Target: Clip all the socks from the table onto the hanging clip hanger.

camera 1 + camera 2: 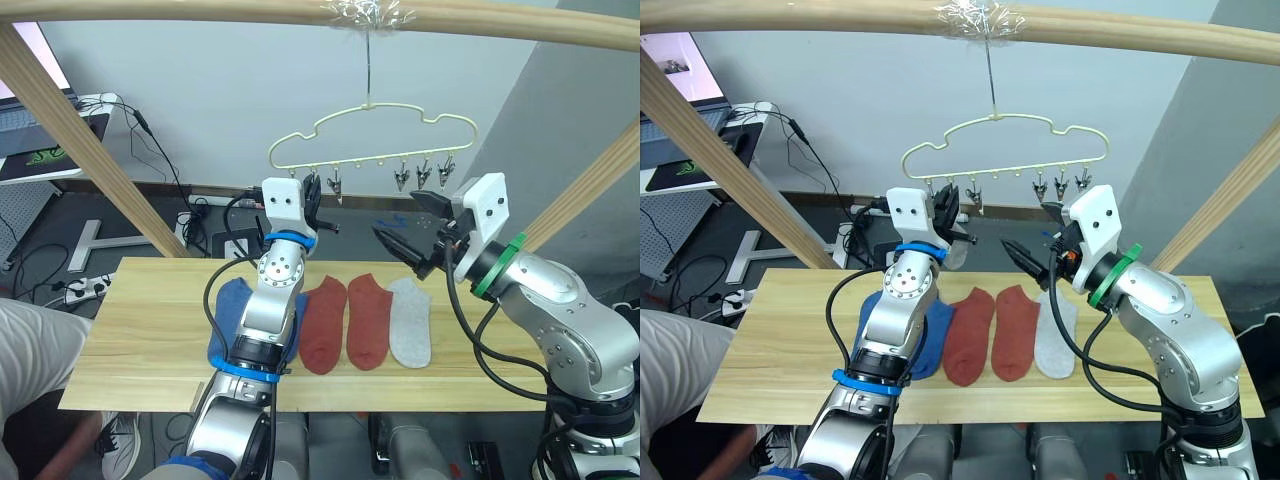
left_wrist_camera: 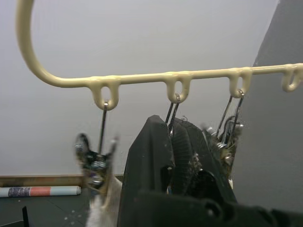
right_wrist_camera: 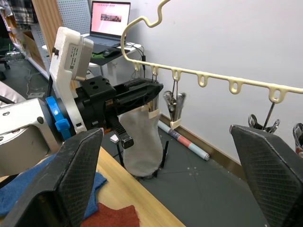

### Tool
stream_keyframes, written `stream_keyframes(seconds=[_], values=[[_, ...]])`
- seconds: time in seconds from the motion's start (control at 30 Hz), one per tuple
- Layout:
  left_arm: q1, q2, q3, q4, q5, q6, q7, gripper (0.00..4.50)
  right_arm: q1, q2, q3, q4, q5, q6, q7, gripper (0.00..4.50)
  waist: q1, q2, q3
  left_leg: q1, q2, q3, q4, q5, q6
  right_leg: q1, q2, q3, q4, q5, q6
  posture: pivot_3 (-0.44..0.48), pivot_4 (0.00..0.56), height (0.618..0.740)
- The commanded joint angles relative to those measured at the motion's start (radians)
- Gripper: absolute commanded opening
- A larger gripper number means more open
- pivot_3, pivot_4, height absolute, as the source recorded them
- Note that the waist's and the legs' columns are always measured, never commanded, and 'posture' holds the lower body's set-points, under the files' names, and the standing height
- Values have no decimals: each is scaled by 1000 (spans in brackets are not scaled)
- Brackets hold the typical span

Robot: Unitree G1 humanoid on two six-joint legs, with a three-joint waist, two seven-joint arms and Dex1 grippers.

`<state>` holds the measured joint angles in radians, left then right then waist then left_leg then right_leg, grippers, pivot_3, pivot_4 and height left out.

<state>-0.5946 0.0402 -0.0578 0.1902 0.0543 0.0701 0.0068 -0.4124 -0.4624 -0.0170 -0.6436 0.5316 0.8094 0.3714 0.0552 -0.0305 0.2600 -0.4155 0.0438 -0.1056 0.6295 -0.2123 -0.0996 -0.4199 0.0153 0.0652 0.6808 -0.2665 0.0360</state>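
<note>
The pale-yellow clip hanger (image 2: 142,77) hangs by its hook from the beam above the table (image 1: 150,330). My left gripper (image 1: 314,200) is raised to the hanger's left-hand clips and is shut on a clip, beside a light grey sock (image 3: 139,142) that dangles below its fingers. The sock's top edge is held by another clip. My right gripper (image 1: 398,218) hovers open and empty, to the right of the left one and below the hanger. On the table lie two blue socks (image 1: 230,300) partly behind my left arm, two rust red socks (image 1: 323,325) (image 1: 368,320) and a light grey sock (image 1: 410,322).
A thick wooden beam (image 1: 200,12) spans the top, with slanted posts at left (image 1: 90,150) and right (image 1: 590,190). Three clips (image 1: 422,175) hang bare at the hanger's right end. A person (image 1: 25,350) sits at the table's left end. A laptop (image 3: 111,16) and cables are behind.
</note>
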Motion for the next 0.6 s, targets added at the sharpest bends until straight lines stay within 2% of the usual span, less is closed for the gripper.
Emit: stream_keyframes(seconds=[0.03, 0.13, 0.3, 0.43, 0.6], values=[[-14, 7, 20, -8, -34, 9, -41, 3, -17, 12, 31, -25, -19, 3, -25, 4500, -3, 0, 0, 0, 0, 0, 0, 0, 0, 0, 0, 0, 0, 0, 0, 146, 215, 740], [-43, 48, 54, -12, -131, 105, -169, 3, 79, -14, 192, 53, -170, 27, -95, 4500, -5, 0, -1, 0, 0, 0, 0, 0, 0, 0, 0, 0, 0, 0, 0, 174, 222, 740], [-82, 151, 112, -43, -268, 326, -322, 3, 220, -14, 273, 261, -299, -79, -101, 4500, -6, 0, -2, 1, 0, 0, 0, 0, 0, 0, 0, 0, 0, 0, 0, 195, 226, 740], [-77, 205, 126, -72, -293, 383, -359, 3, 214, 31, 286, 479, -366, -183, -91, 4500, -16, 0, -2, 3, 0, 1, 0, 1, 1, 2, 0, 1, 1, 0, 1, 212, 231, 740], [-39, 210, 120, -125, -310, 426, -364, 3, 154, 79, 278, 717, -418, -295, -53, 4500, -28, 0, -2, 13, 1, 1, -2, 1, 1, 11, 1, 2, 0, -2, 4, 229, 238, 740]])
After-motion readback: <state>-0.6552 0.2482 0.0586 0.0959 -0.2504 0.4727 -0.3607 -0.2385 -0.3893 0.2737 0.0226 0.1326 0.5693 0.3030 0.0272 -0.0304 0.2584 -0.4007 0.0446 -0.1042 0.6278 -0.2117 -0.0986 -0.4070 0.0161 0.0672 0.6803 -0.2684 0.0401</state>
